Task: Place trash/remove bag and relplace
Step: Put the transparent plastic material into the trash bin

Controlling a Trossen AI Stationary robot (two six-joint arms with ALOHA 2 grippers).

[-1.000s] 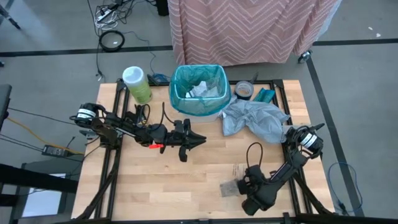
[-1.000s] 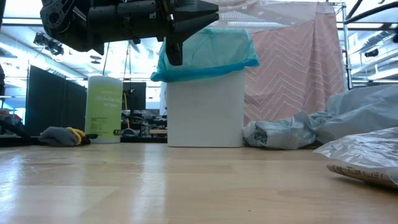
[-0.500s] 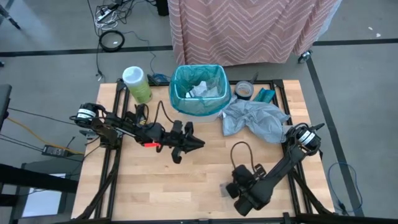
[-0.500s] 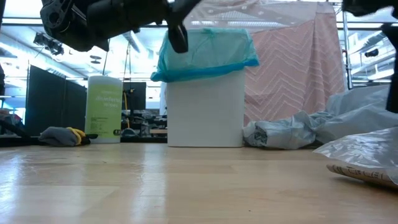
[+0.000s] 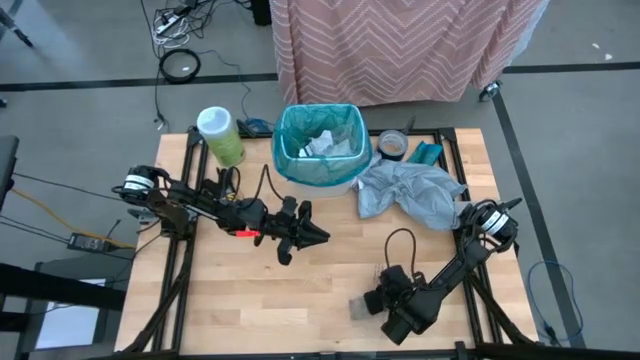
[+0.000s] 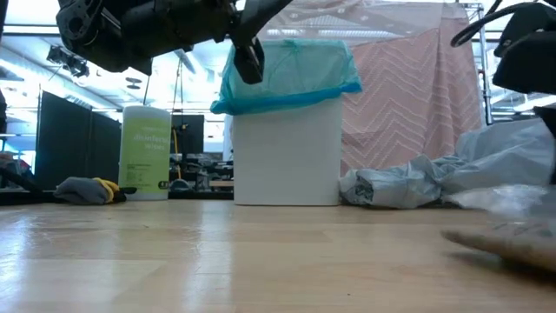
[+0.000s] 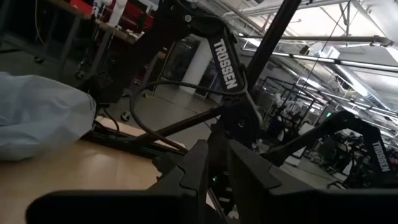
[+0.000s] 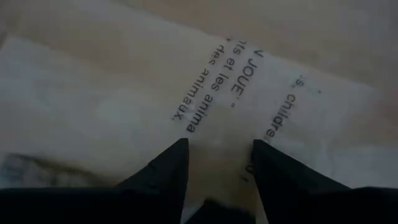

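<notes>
Right wrist view: packet [image 8: 205,106] lettering.

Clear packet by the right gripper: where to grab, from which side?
Pinch the clear packet at an edge, coming straight down. It lies flat on the table, with the right gripper already right above it, so a thin raised edge is likely easiest to catch.

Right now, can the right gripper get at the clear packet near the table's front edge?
Probably yes. The right gripper hangs directly over the clear packet, its fingers apart and pointing down at it. Nothing lies between them, and the left gripper is well away, mid-table.
</notes>
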